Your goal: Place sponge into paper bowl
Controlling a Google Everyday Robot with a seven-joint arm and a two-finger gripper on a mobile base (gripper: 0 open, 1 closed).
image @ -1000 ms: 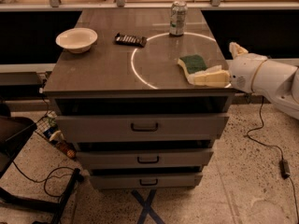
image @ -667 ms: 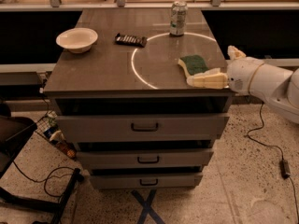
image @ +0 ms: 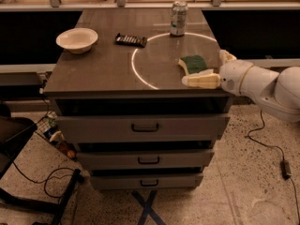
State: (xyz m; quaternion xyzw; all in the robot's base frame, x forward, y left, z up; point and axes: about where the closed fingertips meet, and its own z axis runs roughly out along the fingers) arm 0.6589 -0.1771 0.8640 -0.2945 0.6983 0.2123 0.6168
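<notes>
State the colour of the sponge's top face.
Dark green, over pale foam, in the camera view. The tool sits beside the sponge at the table edge.

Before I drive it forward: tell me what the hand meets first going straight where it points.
Most likely the sponge: the hand, at the cabinet top's right edge, points left with open fingers flanking it; depth is uncertain.

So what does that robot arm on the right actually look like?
The arm is smooth, rounded and off-white, made of fat tube-like segments with a tan ring at one joint. Its end effector, at the table's right edge beside the sponge, is pale cream. No markings visible.
</notes>
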